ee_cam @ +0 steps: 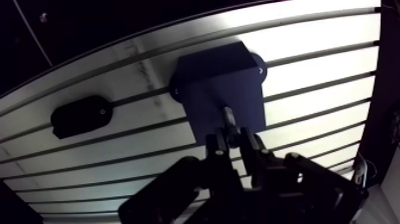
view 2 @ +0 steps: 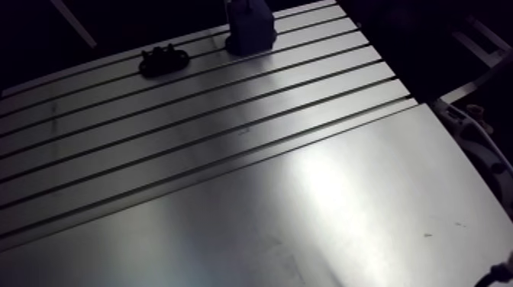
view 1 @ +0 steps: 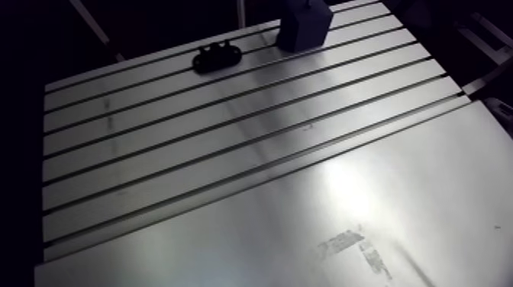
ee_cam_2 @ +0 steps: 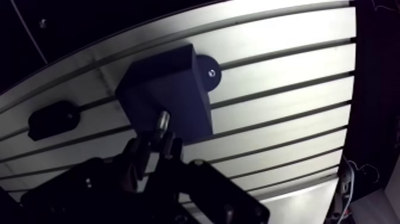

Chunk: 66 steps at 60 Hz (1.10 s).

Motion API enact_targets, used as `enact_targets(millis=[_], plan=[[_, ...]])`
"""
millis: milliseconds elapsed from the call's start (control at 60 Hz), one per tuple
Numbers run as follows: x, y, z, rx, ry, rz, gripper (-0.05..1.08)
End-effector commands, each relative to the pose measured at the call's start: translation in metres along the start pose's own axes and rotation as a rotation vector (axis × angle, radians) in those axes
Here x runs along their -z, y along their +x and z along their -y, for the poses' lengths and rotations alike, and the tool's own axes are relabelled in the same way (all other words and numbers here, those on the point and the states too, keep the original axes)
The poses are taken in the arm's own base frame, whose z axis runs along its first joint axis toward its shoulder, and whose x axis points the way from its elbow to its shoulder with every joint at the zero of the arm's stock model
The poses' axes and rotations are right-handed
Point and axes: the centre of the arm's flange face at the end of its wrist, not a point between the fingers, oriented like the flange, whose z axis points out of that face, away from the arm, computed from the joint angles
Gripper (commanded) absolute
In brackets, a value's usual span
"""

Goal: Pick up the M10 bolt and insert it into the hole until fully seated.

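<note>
One claw (ee_cam: 232, 142) clamped on the M10 bolt (ee_cam: 228, 119), tip over dark block (ee_cam: 220, 83), black fixture (ee_cam: 81, 116) beside, slotted table (ee_cam: 321, 36)

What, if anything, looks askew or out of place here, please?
Nothing stands out. The dark block stands on the slotted table, the small black fixture lies flat beside it, and the gripper holds the bolt pointed at the block.

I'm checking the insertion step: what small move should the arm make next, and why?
The gripper is shut on the bolt, whose tip points at the dark block with its shank bare, so it isn't seated. Probably ease it straight toward the block.
</note>
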Motion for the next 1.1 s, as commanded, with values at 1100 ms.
enact_targets(millis=[1100], plan=[[-0.011,-0.002,0.0,0.0,0.001,0.018,1.08]])
